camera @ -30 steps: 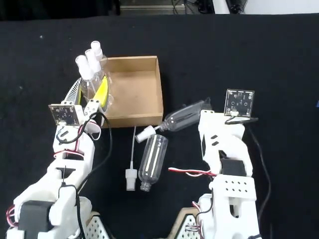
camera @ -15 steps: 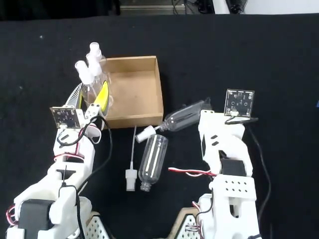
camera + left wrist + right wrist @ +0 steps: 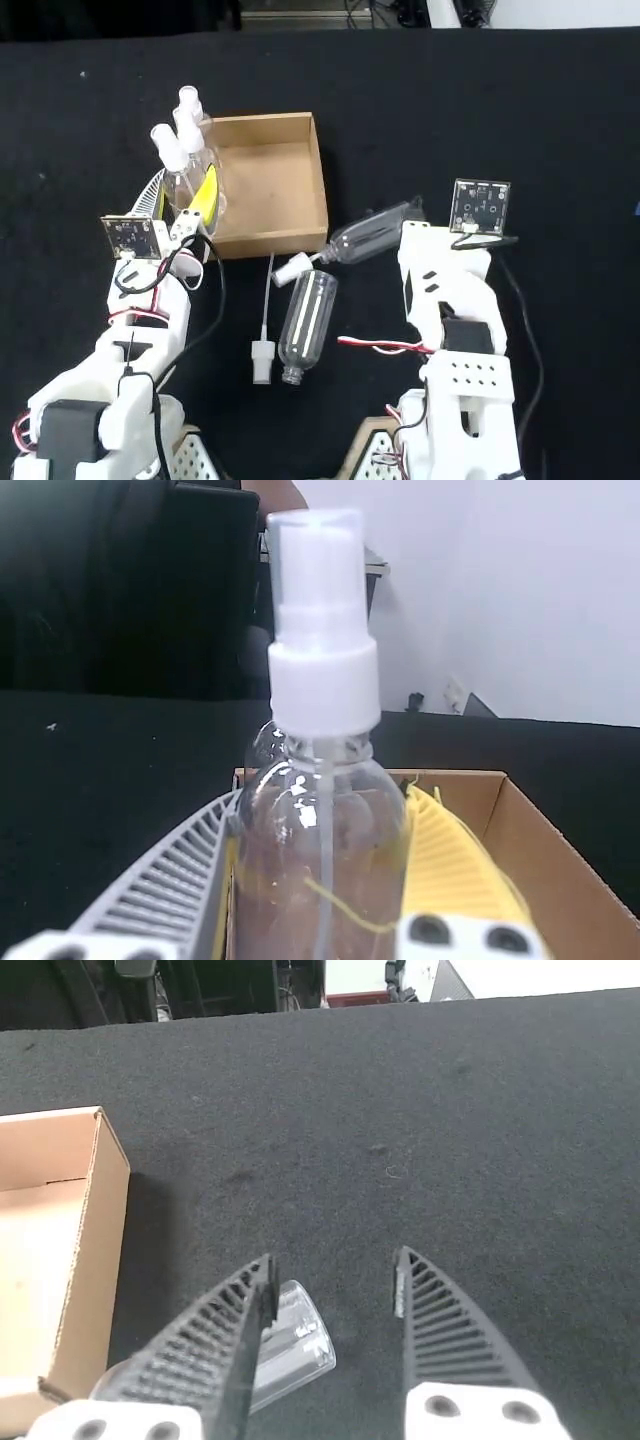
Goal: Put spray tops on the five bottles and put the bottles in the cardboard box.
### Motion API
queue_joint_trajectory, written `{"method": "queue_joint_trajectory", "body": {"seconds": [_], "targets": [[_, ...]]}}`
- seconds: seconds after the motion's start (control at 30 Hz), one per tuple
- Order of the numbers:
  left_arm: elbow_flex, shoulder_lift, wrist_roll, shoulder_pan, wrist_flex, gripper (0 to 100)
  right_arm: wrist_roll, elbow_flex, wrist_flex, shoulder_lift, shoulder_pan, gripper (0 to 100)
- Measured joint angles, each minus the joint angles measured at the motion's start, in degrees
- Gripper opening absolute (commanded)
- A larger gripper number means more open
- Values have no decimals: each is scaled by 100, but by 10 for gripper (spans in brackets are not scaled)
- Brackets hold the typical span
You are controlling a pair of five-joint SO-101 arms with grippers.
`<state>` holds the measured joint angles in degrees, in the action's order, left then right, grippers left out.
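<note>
The left fingers (image 3: 452,872) are closed on a capped bottle (image 3: 318,780), which stands upright at the left edge of the box (image 3: 321,180). The right fingers (image 3: 440,1332) are open at the base of a capped bottle (image 3: 368,234) lying on the worktop (image 3: 520,120). Near it lie an uncapped bottle (image 3: 306,318) and a loose spray top (image 3: 263,358).
</note>
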<state>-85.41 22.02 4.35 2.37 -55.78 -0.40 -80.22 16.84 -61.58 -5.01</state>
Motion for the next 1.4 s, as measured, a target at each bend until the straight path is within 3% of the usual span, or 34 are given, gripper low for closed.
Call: {"method": "queue_joint_trajectory", "body": {"seconds": [1.4], "targets": [[0,-484,9,0,-79,34,0,0,0,0,0,166]]}}
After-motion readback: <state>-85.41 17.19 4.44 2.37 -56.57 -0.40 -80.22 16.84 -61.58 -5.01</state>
